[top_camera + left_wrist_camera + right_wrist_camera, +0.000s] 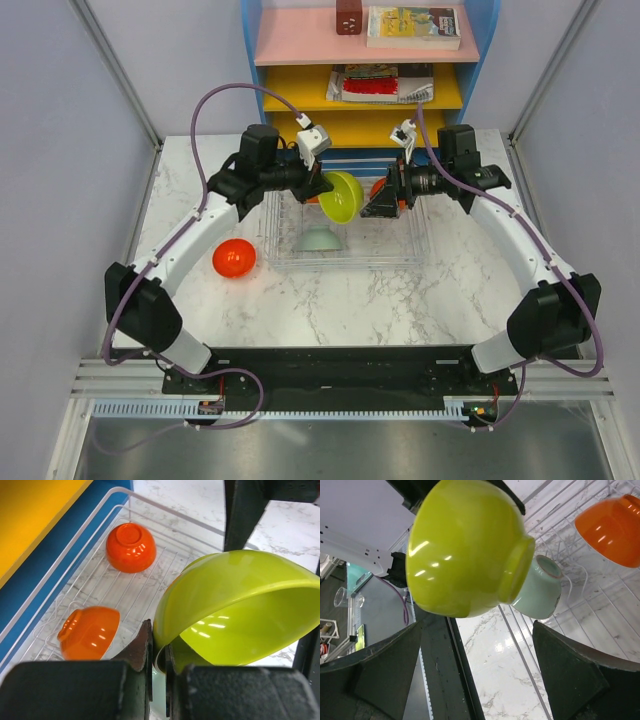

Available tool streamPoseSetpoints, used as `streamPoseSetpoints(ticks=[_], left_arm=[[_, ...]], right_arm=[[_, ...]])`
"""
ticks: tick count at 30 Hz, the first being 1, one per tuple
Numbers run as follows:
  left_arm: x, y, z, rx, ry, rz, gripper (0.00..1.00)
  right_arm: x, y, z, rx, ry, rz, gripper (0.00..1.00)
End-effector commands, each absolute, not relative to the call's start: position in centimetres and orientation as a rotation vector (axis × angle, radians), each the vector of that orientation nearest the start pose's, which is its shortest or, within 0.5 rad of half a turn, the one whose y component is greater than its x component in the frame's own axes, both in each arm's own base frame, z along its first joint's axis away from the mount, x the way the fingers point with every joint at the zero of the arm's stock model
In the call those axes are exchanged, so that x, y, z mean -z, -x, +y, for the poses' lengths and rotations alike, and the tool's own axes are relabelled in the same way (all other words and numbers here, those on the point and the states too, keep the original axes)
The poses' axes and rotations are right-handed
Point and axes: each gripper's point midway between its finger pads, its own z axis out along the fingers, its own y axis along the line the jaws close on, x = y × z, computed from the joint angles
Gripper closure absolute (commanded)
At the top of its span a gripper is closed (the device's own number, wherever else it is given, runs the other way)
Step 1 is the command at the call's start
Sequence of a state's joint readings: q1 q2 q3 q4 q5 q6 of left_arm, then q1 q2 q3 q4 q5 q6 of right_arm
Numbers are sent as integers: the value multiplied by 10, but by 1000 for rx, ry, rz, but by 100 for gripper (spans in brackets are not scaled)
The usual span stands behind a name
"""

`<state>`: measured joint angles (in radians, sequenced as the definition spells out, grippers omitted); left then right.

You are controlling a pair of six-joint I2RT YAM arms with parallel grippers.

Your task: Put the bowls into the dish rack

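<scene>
Top external: your left gripper (324, 184) pinches the lime bowl (342, 197) by its rim above the rack (340, 264); the right gripper (384, 197) stands wide, empty. Left wrist: orange bowls (130, 547) lie in the rack, so lower yours beside them. Right wrist: clear the mint bowl (540, 587) below before releasing.

The dish rack (400, 250) stands on the table (400, 300) before the shelf unit (365, 50). A loose bowl (234, 258) lies on the table left of it. Inside: an upturned bowl (320, 238) near, two rear bowls (131, 547) behind. The left gripper (320, 185) holds a raised bowl (342, 196) above the rack.
</scene>
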<state>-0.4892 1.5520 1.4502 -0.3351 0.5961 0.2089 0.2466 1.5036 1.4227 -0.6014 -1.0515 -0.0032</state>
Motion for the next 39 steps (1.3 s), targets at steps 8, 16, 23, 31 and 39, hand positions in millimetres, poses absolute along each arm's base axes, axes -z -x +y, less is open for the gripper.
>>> streamPoseSetpoints(ticks=[8, 16, 23, 31, 39], left_arm=[[-294, -379, -292, 707, -947, 1713, 98], [-299, -374, -297, 751, -958, 1703, 98], [-302, -374, -298, 761, -958, 1699, 98], [-306, -373, -300, 761, -960, 1687, 98], [-302, -374, -300, 761, -964, 1697, 98]], right_arm=[[-312, -326, 242, -1342, 680, 1832, 2], [-311, -338, 245, -1338, 645, 1818, 2], [-307, -338, 255, -1369, 651, 1814, 2], [-298, -333, 267, -1394, 666, 1839, 2], [-302, -331, 267, -1394, 678, 1825, 11]])
